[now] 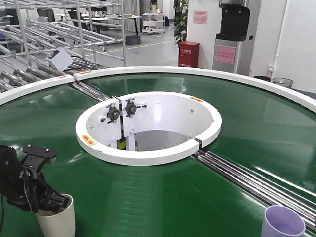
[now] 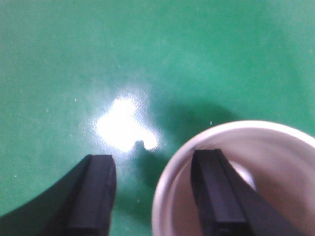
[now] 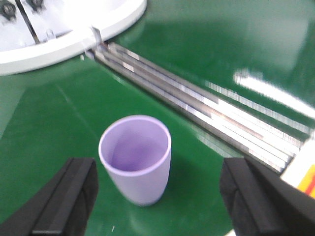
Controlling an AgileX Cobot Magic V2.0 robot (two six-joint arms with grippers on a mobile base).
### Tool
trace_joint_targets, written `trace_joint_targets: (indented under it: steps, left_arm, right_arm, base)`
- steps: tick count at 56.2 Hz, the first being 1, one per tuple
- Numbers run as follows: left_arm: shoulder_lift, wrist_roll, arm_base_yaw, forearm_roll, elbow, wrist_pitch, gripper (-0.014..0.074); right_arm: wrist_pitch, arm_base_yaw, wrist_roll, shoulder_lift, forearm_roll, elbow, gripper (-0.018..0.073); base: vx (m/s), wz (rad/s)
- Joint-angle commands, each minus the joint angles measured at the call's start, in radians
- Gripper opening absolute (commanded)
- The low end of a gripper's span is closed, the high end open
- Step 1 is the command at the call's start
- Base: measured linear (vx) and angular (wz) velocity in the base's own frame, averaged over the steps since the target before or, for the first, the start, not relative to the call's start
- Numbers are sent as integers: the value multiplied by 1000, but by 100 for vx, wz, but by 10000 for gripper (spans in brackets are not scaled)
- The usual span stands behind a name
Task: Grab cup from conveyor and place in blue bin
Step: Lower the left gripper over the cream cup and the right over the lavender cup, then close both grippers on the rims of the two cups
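Note:
On the glossy green conveyor a cream cup stands upright at the near left. My left gripper is down at its mouth. In the left wrist view the gripper is open and straddles the cup: one finger is inside, the other finger is outside over the belt. A lilac cup stands at the near right. My right gripper is open, with the lilac cup upright between and just ahead of its fingers, untouched. The blue bin is out of view.
The white centre collar rings a hole in the middle of the belt. Steel rollers cross the belt just beyond the lilac cup. The white outer rim curves along the far side, with metal racks behind it.

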Motion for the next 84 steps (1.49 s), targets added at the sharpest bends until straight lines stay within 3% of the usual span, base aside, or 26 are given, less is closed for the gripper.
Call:
trace_joint_targets:
  steps: [1, 13, 22, 32, 63, 84]
  left_arm:
    - [-47, 2, 1, -11, -31, -47, 411]
    - [-47, 2, 1, -11, -31, -46, 256]
    - [-47, 2, 1, -11, -31, -45, 104]
    - [-47, 2, 1, -11, -31, -40, -8]
    - [-47, 2, 1, -11, -31, -33, -8]
    - [-47, 2, 1, -11, -31, -33, -8]
  right_arm:
    - [74, -4, 31, 76, -18, -117, 559]
    - [363, -4, 38, 349, -76, -375, 559]
    - [400, -4, 33, 513, -103, -539, 559]
    - [530, -4, -1, 667, -105, -693, 549]
    - [476, -4, -28, 881, -146, -730, 427]
    - [470, -4, -36, 901, -139, -729, 208]
  base:
    - [0, 0]
    - [0, 0]
    - [0, 0]
    - [0, 0]
    - [0, 0]
    - [0, 0]
